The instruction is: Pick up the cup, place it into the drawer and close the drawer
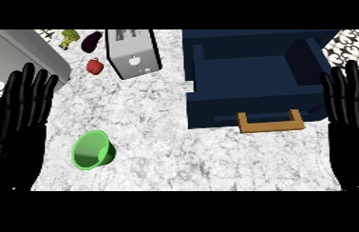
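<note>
A green cup (92, 150) lies tilted on the marble counter at the lower left, its opening facing up and left. The dark blue drawer (210, 105) stands pulled open at the right, with a wooden handle (270, 121) on its front. My left hand (22, 117) rests open at the left edge, fingers up, left of the cup and apart from it. At the right edge my right hand (345, 107) rests open, fingers up, beside the drawer's right side.
A silver toaster (132, 53) stands at the back centre-left. A red pepper (95, 66), an eggplant (91, 41) and broccoli (69, 37) lie left of it. A grey appliance (32, 50) fills the back left corner.
</note>
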Robot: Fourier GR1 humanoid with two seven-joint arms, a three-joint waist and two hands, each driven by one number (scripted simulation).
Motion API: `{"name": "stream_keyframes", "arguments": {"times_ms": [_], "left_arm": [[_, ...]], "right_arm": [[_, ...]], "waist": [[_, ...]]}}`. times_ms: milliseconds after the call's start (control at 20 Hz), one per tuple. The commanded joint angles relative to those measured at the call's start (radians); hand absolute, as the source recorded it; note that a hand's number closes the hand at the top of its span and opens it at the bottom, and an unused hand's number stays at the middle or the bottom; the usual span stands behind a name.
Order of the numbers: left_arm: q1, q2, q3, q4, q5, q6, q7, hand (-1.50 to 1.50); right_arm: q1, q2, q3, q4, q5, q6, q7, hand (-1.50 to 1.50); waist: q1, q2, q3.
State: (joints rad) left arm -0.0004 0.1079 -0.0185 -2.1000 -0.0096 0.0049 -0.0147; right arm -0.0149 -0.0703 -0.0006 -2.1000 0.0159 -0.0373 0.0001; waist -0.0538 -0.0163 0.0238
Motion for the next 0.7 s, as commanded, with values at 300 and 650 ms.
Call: {"name": "stream_keyframes", "arguments": {"times_ms": [300,650], "left_arm": [[0.12,0.115,-0.025,0.089,0.477,-0.394,0.023,-1.5],[0.01,0.286,0.161,0.332,0.72,-0.58,0.072,-1.5]], "right_arm": [[0.021,-0.043,0.077,0.022,-0.015,0.092,0.07,-1.5],[-0.118,-0.077,0.01,0.135,-0.071,0.127,0.112,-1.5]], "waist": [[0.074,0.022,-0.029],[0.056,0.019,-0.024]]}}
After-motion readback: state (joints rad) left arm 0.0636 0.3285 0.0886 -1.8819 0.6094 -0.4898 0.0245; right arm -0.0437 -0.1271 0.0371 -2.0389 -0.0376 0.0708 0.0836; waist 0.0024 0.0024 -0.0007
